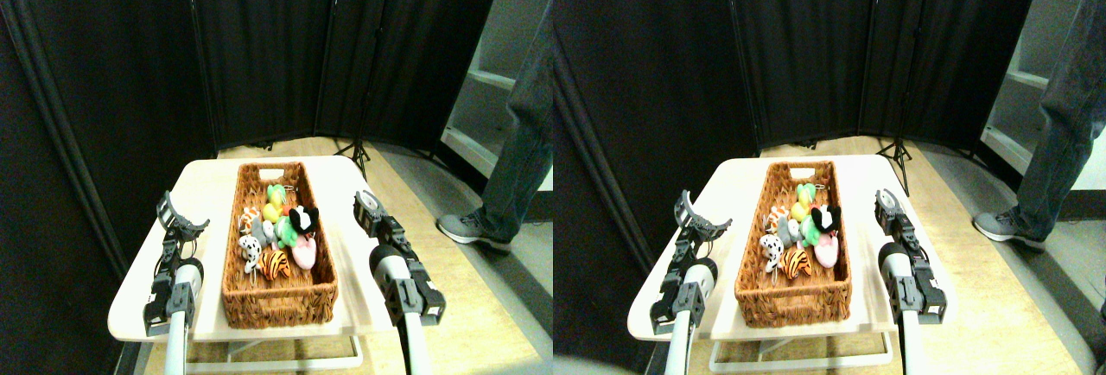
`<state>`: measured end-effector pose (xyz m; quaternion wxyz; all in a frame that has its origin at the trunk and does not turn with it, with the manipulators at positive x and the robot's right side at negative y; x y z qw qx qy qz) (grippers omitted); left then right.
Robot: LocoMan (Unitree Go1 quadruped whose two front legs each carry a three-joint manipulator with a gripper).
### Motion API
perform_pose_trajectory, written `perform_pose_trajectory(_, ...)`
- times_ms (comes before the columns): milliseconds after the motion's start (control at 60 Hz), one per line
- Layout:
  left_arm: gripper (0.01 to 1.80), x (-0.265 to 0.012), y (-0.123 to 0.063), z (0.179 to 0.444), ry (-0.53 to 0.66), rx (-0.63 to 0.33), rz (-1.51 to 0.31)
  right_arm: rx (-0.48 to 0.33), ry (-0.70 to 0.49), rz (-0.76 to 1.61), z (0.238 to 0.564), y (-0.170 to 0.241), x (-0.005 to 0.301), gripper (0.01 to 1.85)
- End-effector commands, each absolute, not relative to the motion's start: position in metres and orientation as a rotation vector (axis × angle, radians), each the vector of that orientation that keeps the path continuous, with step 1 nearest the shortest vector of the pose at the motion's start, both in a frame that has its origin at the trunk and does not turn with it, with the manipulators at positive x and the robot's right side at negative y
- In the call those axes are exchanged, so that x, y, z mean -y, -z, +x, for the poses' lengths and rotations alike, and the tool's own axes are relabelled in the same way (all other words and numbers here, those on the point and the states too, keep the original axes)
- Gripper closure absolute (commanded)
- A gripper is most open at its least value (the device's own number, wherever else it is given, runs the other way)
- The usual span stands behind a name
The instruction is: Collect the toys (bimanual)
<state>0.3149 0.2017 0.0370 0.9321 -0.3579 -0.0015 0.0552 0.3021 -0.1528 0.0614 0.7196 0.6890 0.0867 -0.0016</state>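
Note:
Several plush toys lie piled inside the long brown wicker basket (278, 301) on the pale table (203, 181). The orange striped tiger (275, 263) is nearest me, with the spotted white one (250, 250) to its left and the pink one (304, 252) to its right. Behind them sit a black-and-white one (303, 219) and a green one (276, 195). My left gripper (179, 216) stands open over the table, left of the basket, holding nothing. My right gripper (370, 206) hovers right of the basket, also holding nothing that I can see.
Black curtains close off the back. A person's leg and grey shoe (471, 226) stand on the wooden floor at the right. A tripod stand (356, 149) is behind the table. White shelving (510, 64) shows at far right.

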Motion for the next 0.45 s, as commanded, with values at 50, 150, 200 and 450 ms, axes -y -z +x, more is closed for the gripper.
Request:
perform_pose_trajectory(50,0.94,-0.2009,-0.0418,0.3159,-0.083,0.040,-0.729,-0.168,-0.022,1.523,0.3037,-0.0672,0.1514,1.85)
perform_pose_trajectory(150,0.87,-0.2016,-0.0410,0.3151,-0.093,0.030,-0.740,-0.168,-0.022,1.522,0.3037,-0.0673,0.1508,1.85)
perform_pose_trajectory(200,0.61,-0.2030,-0.0411,0.3149,-0.088,-0.012,-0.754,-0.167,-0.025,1.519,0.3037,-0.0676,0.1503,1.85)
perform_pose_trajectory(450,0.42,-0.2059,-0.0375,0.3174,-0.144,0.018,-0.695,-0.168,-0.038,1.499,0.3052,-0.0678,0.1486,1.85)
